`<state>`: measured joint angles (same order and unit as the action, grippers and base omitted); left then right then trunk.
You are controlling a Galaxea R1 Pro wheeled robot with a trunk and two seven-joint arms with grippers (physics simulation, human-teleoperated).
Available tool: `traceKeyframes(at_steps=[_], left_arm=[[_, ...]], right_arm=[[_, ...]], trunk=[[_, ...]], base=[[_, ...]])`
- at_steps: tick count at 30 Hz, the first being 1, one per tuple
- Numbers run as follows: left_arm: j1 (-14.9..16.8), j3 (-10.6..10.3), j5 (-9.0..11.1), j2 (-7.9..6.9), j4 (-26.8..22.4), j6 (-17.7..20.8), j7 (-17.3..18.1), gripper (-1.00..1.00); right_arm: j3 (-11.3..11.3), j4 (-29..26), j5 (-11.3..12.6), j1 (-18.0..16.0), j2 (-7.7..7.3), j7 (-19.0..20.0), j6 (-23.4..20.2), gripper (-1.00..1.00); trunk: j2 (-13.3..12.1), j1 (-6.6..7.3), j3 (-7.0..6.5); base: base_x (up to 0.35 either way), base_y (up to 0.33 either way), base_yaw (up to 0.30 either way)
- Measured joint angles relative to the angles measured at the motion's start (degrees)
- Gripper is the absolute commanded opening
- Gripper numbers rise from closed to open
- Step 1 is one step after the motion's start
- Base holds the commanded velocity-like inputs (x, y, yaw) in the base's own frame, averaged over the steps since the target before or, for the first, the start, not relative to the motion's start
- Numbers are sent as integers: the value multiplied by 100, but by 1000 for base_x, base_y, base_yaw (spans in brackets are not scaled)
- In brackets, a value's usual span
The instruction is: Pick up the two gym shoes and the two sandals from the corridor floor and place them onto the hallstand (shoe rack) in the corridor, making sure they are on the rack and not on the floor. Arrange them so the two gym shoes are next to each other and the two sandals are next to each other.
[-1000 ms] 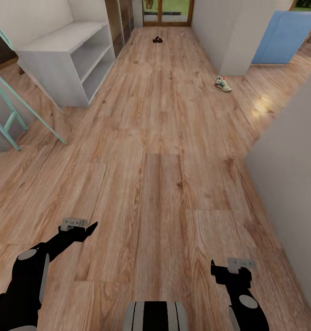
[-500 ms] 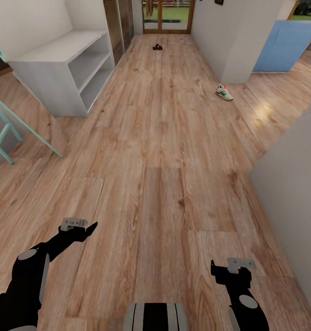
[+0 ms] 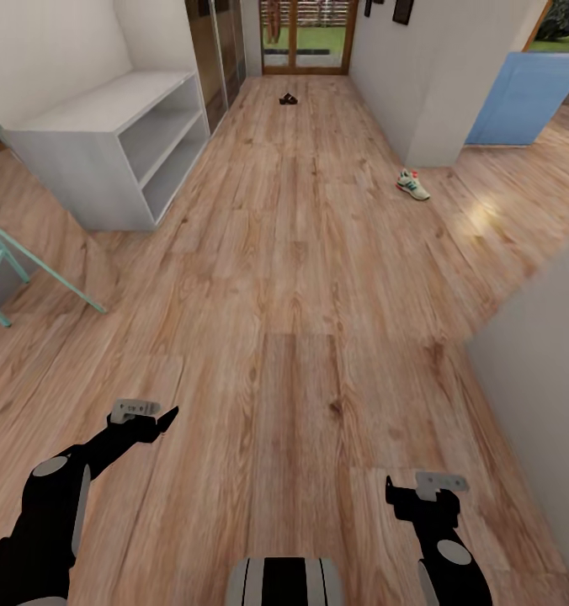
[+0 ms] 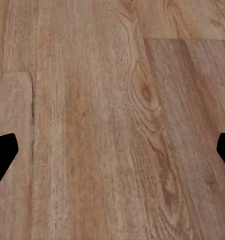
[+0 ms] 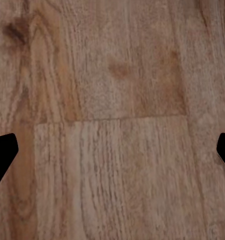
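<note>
On the wood-grain plank floor (image 3: 301, 278), a cream gym shoe (image 3: 412, 184); both arms' black fingers (image 4: 3, 152) (image 5: 3, 152) spread wide, empty

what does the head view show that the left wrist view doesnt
Head view alone: one gym shoe by the wall corner on the right, a dark sandal far down the corridor, the hallstand on the left with nothing visible on it, and both arms.

Left wrist view alone: a close look between the left gripper and its spread fingertips, nothing between them.

Both: the wood-grain corridor floor.
</note>
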<state>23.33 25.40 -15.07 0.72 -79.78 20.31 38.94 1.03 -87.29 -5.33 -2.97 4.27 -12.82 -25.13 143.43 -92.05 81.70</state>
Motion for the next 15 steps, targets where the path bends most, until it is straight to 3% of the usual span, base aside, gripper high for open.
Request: traceKeyframes(at_steps=[15], left_arm=[[0, 0, 2, 8, 5, -4, 5, 100]], right_arm=[[-35, 0, -2, 0, 0, -1, 0, 100]], trunk=[[0, 0, -135]], base=[[334, 0, 0]])
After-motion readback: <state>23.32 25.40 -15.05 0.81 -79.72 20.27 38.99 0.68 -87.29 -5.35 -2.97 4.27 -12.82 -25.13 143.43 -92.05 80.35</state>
